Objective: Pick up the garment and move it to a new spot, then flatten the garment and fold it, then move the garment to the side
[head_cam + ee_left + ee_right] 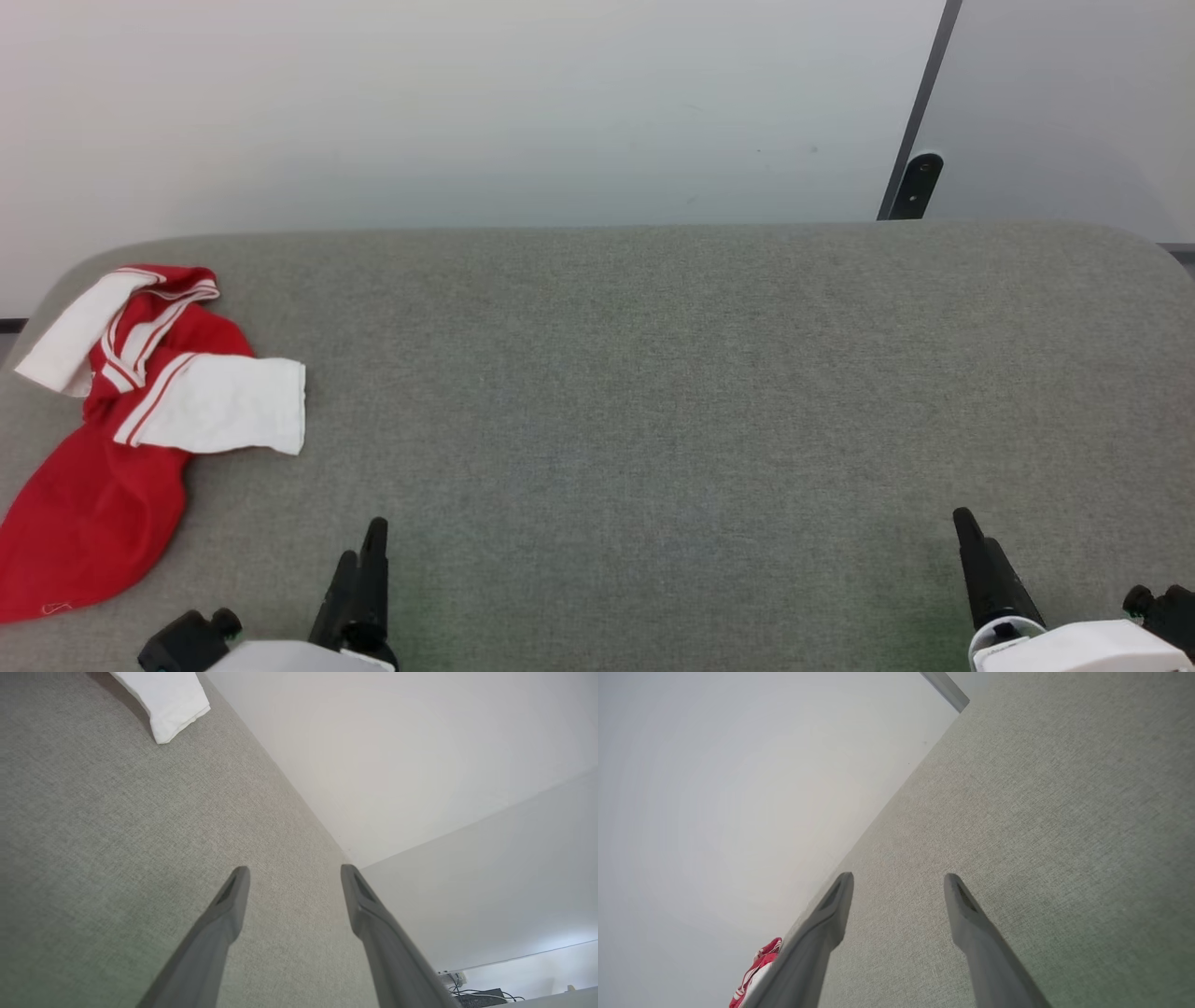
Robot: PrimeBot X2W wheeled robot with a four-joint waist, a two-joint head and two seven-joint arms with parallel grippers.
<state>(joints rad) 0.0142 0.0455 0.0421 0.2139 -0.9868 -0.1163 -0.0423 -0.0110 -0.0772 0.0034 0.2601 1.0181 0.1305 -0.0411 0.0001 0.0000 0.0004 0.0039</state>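
**Step 1 pending: garment not yet picked up**

Parking left pincer low at the near-left, fingers spread to full width, gripping nothing. Parking right pincer the same way at the near-right: wide open, empty, well apart from the cloth. Hovering both over bare grey worktop, fingers pointing toward the pale wall.

Seeing the garment lying crumpled at the far-left end of the worktop. Red body trailing toward the near-left edge, one white sleeve splaying toward the middle, striped trim bunching up top. Catching that sleeve's corner at the top of the left wrist view, and a red-and-white sliver low in the right wrist view.

Judging this as the opening leg: pick up and relocate, with flatten, fold and side move all pending.

Next move, likely:
- Swinging the left pincer forward and left onto the bunched part by the sleeve.
- Dropping the fingers onto the fabric and pinching a raised fold, since thin cloth risks slipping or catching a single layer.
- Carrying it toward the open middle, within reach of both arms.
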